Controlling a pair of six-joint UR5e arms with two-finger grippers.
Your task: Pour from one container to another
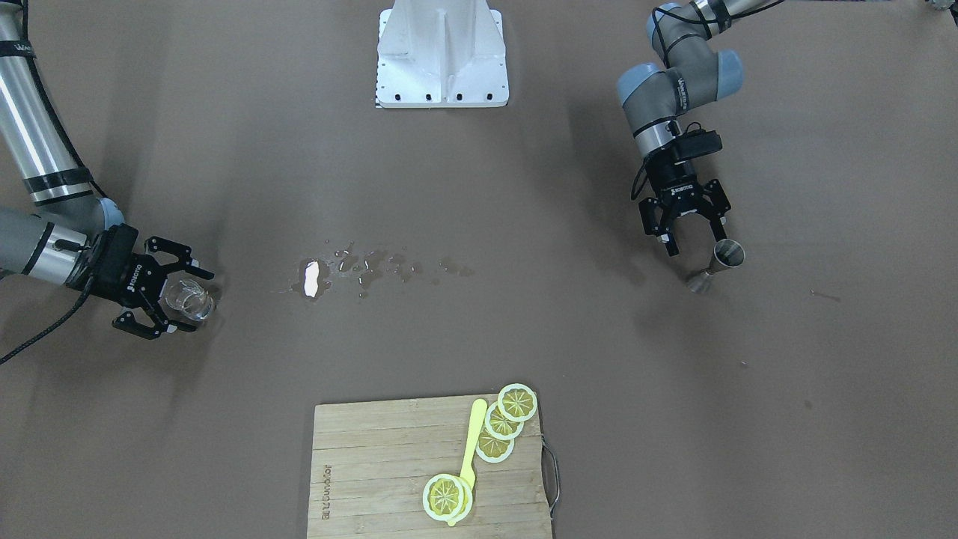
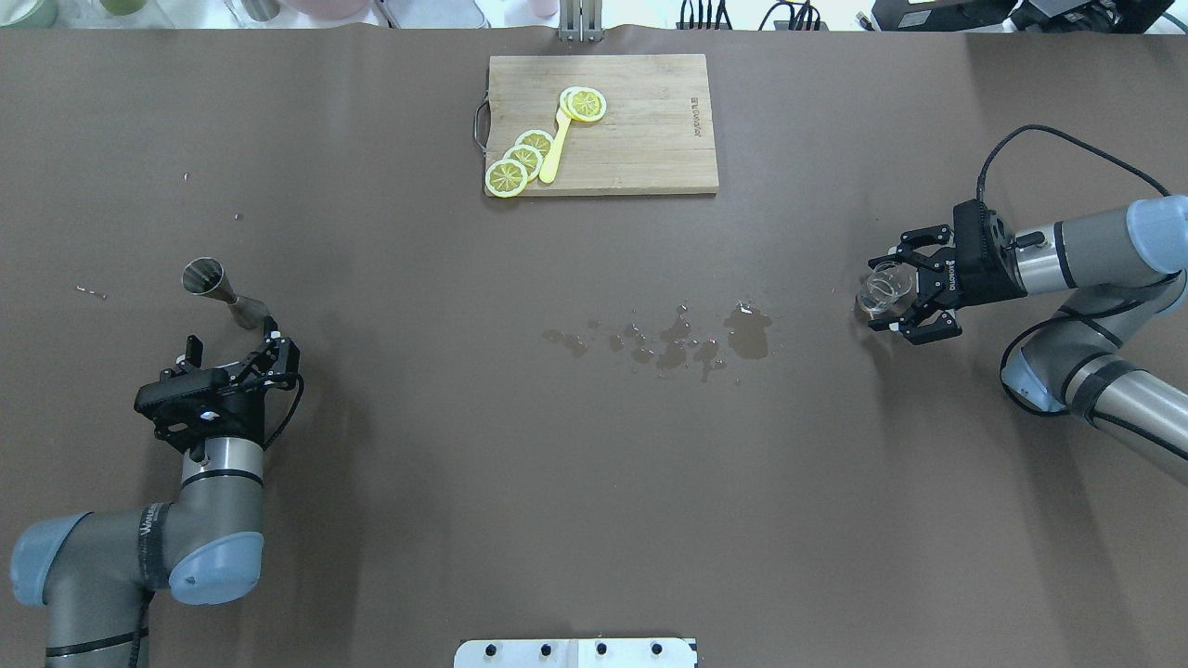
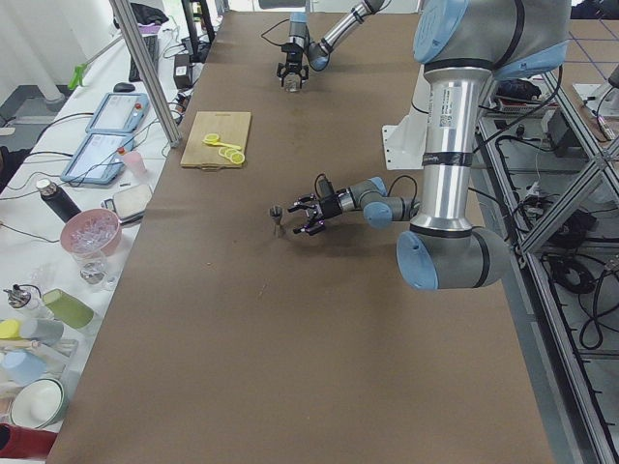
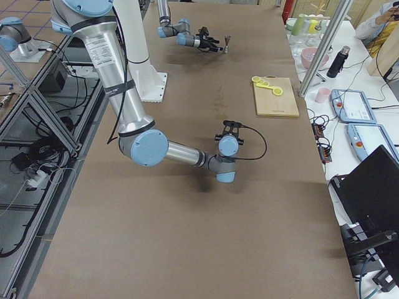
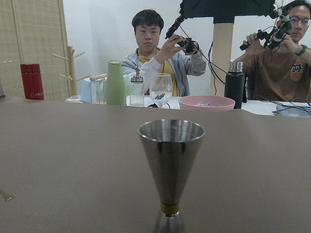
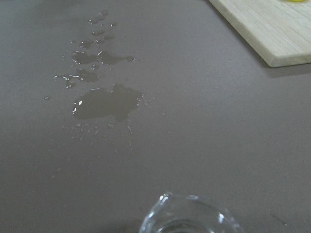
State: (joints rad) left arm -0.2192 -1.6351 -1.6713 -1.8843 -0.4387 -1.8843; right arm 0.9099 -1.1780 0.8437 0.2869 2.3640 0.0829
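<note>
Left claw (image 1: 696,242): spread, with a metal jigger (image 1: 718,262) standing just ahead of its fingertips. Right claw (image 1: 187,301): spread, with a clear glass (image 1: 190,295) between its fingers.

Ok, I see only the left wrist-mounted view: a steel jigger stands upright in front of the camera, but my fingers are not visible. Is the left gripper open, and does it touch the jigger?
Observer: The left gripper is open. The jigger stands just ahead of its fingertips, and the exterior left view shows a gap between them.
Operator: Where is the other container?
Observer: A clear glass stands at the other end of the table, between the fingers of the right gripper. I cannot tell whether they clamp it.
Operator: Is something lying between the two containers?
Observer: Yes, spilled liquid wets the middle of the table, nearer the glass.
</note>
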